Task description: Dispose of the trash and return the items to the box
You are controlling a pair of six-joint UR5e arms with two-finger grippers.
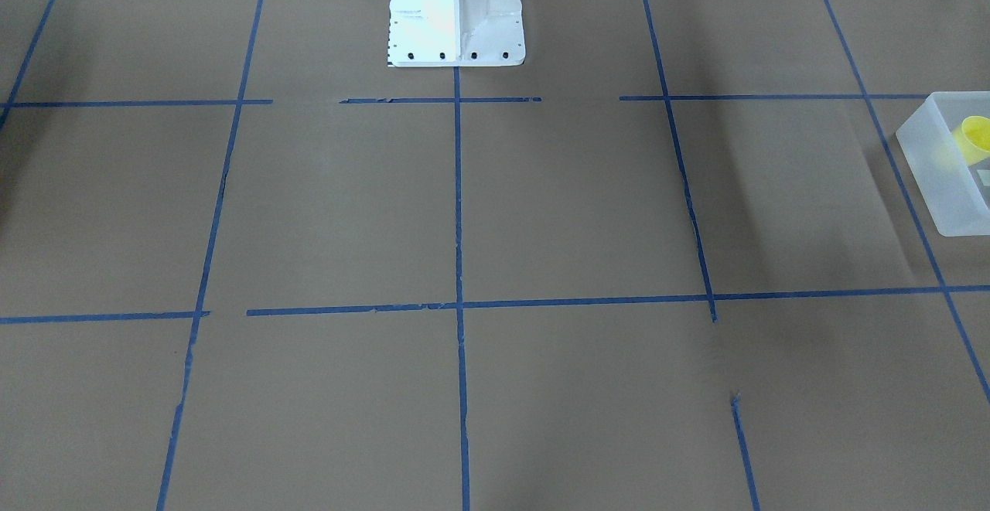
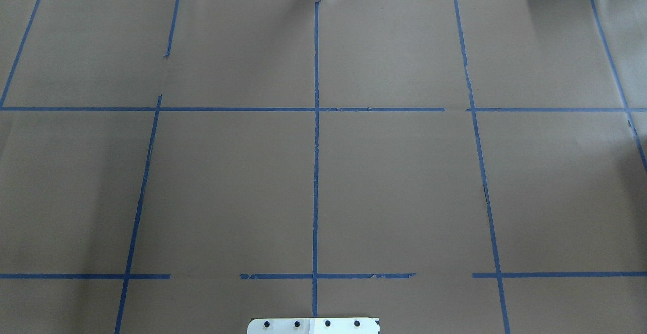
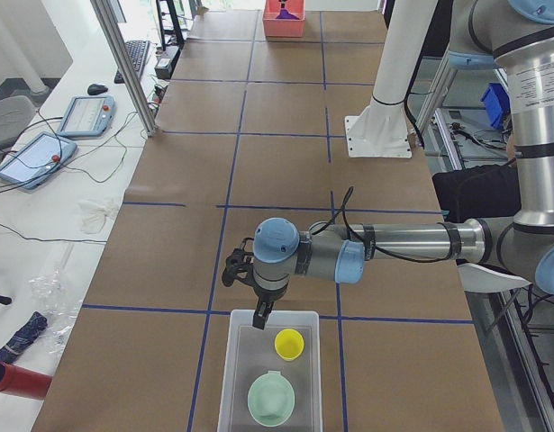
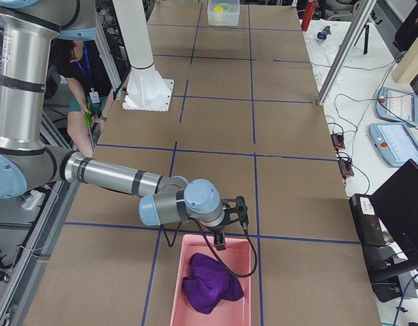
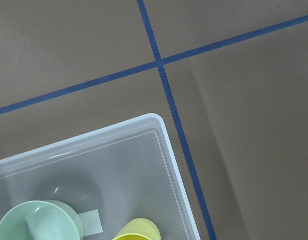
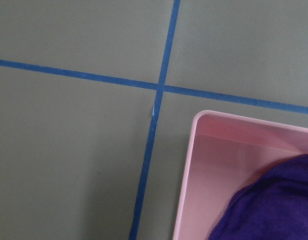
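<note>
The frosted white box (image 3: 239, 378) stands at the near end of the table in the exterior left view. In it are the yellow cup (image 3: 289, 343) and a pale mint bowl (image 3: 270, 397). The box (image 5: 170, 155), cup (image 5: 137, 231) and bowl (image 5: 37, 223) also show in the left wrist view. The box (image 1: 932, 171) with the cup (image 1: 976, 137) is at the right edge of the front-facing view. My left gripper (image 3: 258, 317) hangs just over the box's far rim; I cannot tell if it is open or shut. My right gripper (image 4: 241, 219) hangs at the far rim of a pink bin (image 4: 183, 275); I cannot tell its state.
The pink bin (image 6: 190, 170) holds a crumpled purple cloth (image 6: 274, 207), also seen in the exterior right view (image 4: 210, 285). The robot's white base (image 1: 455, 12) stands at the table's middle edge. Blue tape lines grid the brown table (image 2: 394, 182). Tablets and cables lie on side desks.
</note>
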